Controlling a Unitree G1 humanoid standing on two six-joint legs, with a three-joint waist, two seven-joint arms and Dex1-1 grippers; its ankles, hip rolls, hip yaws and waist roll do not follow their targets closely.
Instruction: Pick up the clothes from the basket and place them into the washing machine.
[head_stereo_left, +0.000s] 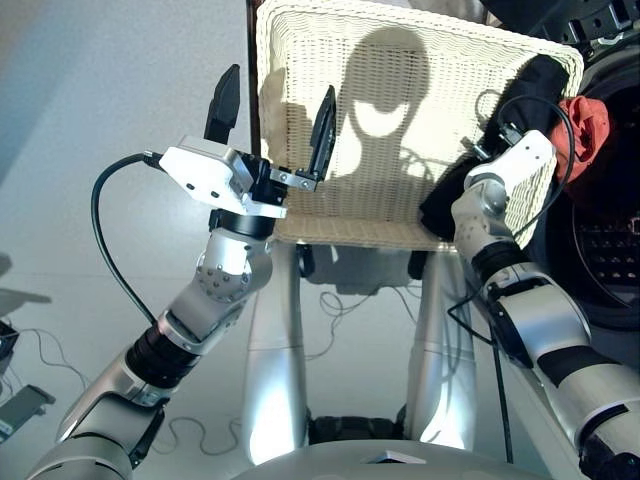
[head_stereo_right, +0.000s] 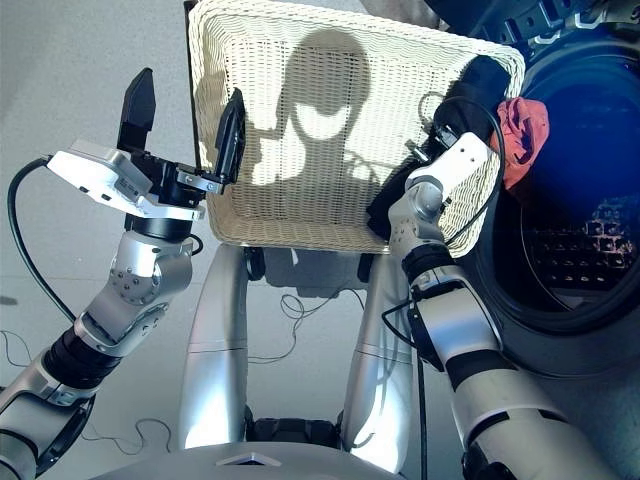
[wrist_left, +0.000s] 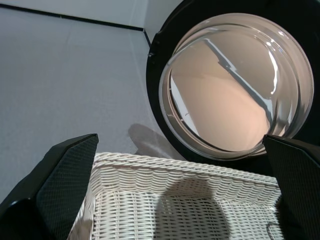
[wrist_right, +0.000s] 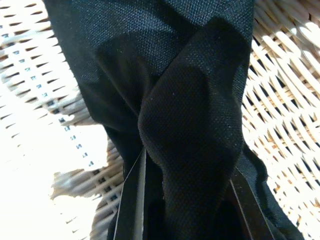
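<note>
The cream-white basket (head_stereo_left: 400, 140) stands in front of me, tilted, its floor mostly bare. A black garment (head_stereo_left: 540, 90) lies along its right side. My right gripper (wrist_right: 190, 150) is pushed into that cloth and shut on a bunched fold of it. A coral-red garment (head_stereo_left: 585, 125) hangs past the basket's right rim at the mouth of the washing machine (head_stereo_right: 580, 240). The machine's porthole door (wrist_left: 235, 85) stands swung open behind the basket. My left gripper (head_stereo_left: 275, 115) is open over the basket's left rim, one finger inside and one outside, holding nothing.
Thin cables (head_stereo_left: 340, 300) trail over the grey floor under the basket. A small flat device (head_stereo_left: 22, 408) lies on the floor at the far left. A black cable (head_stereo_left: 105, 230) loops off my left wrist.
</note>
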